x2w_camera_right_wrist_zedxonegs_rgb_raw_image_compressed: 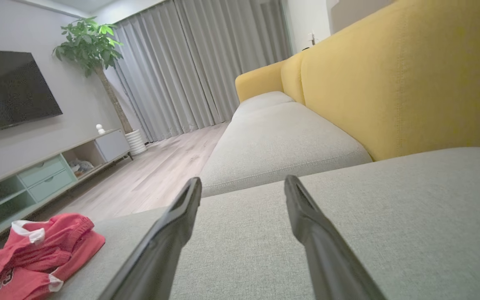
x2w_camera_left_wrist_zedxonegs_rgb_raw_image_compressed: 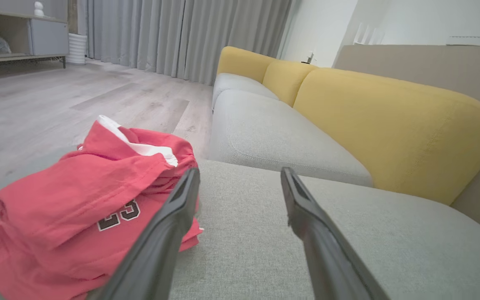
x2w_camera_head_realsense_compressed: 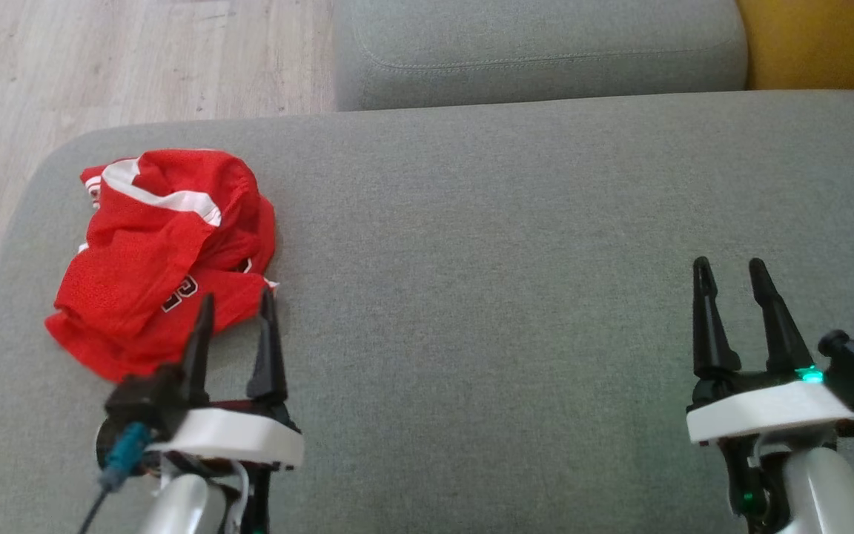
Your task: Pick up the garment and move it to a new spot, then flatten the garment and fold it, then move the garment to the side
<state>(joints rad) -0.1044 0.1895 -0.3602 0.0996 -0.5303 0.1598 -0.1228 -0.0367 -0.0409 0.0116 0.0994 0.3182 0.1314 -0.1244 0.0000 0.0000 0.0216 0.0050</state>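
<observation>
The garment (x2w_camera_head_realsense_compressed: 164, 256) lies crumpled in a heap at the left end of the grey sofa seat (x2w_camera_head_realsense_compressed: 486, 252): red mesh, white trim, part of a black white-outlined number showing. In the left wrist view the garment (x2w_camera_left_wrist_zedxonegs_rgb_raw_image_compressed: 77, 208) sits just left of my fingers, its number facing up. My left gripper (x2w_camera_head_realsense_compressed: 238, 304) stands open at the heap's near right edge, its left finger overlapping the cloth in the head view. My right gripper (x2w_camera_head_realsense_compressed: 731, 268) is open far to the right over bare cushion. In the right wrist view the garment (x2w_camera_right_wrist_zedxonegs_rgb_raw_image_compressed: 31, 254) lies at the lower left.
A second grey seat cushion (x2w_camera_head_realsense_compressed: 538, 52) adjoins at the back, with yellow backrests (x2w_camera_left_wrist_zedxonegs_rgb_raw_image_compressed: 390, 125) to the right. Wooden floor (x2w_camera_head_realsense_compressed: 101, 59) lies beyond the sofa's left and far edge. A TV unit (x2w_camera_right_wrist_zedxonegs_rgb_raw_image_compressed: 36, 175), plant (x2w_camera_right_wrist_zedxonegs_rgb_raw_image_compressed: 94, 41) and curtains stand across the room.
</observation>
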